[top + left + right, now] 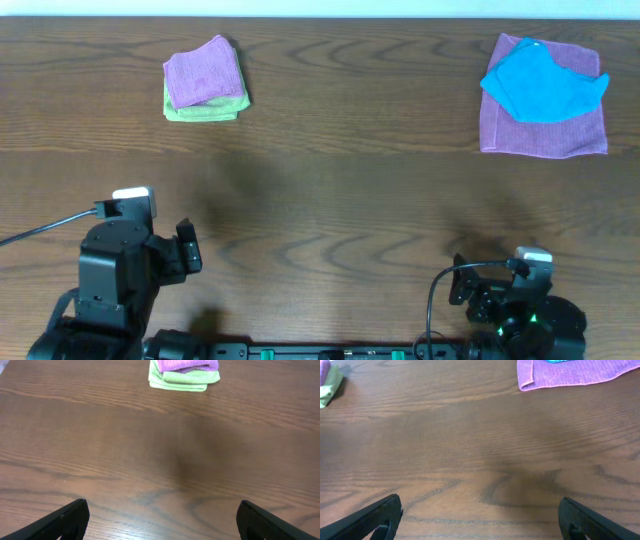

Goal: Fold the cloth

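While the left end effector (187, 248) moves and the right end effector (463, 285) waits near the bottom edge, both wide open and empty, the purple cloth (203, 72) lies folded on a green cloth (205, 110) upper left on the tabletop (340, 200), straight ahead of the nearer left arm.

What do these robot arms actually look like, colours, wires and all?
Both arms are matte black and blocky. The left arm carries a small white block and trails a thin black cable. The right arm has a similar white cap, a looping black cable and a small green light. Each ends in two black, wedge-shaped fingers.
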Controlling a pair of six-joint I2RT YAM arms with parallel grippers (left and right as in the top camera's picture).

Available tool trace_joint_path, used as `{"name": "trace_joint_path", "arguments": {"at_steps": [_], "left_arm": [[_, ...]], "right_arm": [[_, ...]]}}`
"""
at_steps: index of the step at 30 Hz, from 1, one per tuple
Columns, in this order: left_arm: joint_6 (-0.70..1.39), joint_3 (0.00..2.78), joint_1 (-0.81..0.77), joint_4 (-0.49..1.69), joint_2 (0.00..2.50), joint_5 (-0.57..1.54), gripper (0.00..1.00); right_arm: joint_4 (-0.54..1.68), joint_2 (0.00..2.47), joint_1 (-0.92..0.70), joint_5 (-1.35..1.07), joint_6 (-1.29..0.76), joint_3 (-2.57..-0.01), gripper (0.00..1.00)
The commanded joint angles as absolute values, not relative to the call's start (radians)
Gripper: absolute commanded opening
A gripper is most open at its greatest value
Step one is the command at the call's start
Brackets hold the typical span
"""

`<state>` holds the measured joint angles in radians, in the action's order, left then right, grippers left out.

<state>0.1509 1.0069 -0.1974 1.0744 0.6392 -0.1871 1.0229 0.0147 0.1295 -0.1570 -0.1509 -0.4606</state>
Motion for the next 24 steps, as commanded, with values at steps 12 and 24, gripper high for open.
{"name": "trace_joint_path", "arguments": {"at_steps": [12, 24], "left_arm": [[0.066, 0.594, -0.195, 0.946, 0.376, -0.165, 0.95], [-0.062, 0.373, -0.068, 0.935, 0.075, 0.026, 0.95]], "right_arm": [[1.021, 0.007, 0.124, -0.154, -0.16, -0.459, 0.99], [1.022, 0.007, 0.124, -0.154, -0.16, -0.459, 0.99]]}}
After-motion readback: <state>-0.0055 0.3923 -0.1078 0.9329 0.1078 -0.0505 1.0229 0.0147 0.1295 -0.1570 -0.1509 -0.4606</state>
